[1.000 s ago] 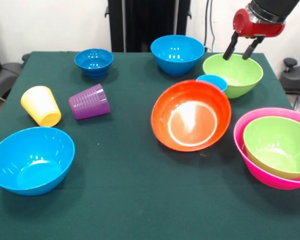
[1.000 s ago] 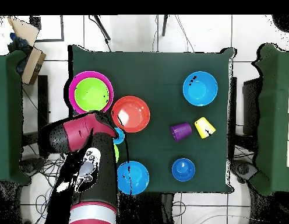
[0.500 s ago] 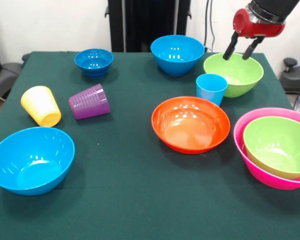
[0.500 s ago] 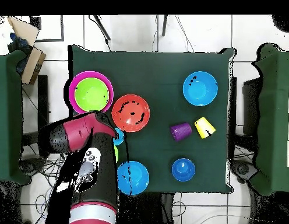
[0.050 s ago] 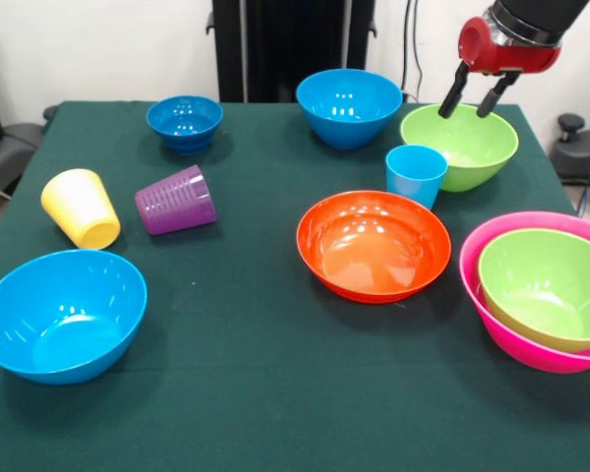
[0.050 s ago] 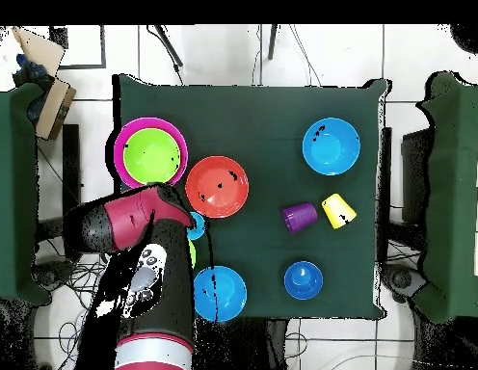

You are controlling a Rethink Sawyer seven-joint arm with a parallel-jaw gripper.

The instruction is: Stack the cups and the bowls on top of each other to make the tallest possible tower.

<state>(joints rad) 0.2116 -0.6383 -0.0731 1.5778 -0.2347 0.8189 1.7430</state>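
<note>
The glossy round plastic bowls and small plastic tumblers look light, stiff and slippery; my judgement is that a thin rim, pinched across the wall, is the only sound hold.

The gripper point(image 5: 476, 96) hangs released, fingers spread and empty, above the lime green plastic bowl point(image 5: 462, 146) at the counter's point(image 5: 256, 393) far right corner. The upright light blue plastic tumbler point(image 5: 416, 174) stands just beside that bowl.

A second lime green bowl point(image 5: 549, 285) is nested in the large pink plastic bowl point(image 5: 501, 320) at the right edge. The orange plastic bowl point(image 5: 374, 244) near the middle is empty, as are the other bowls visible except the pink one.
</note>
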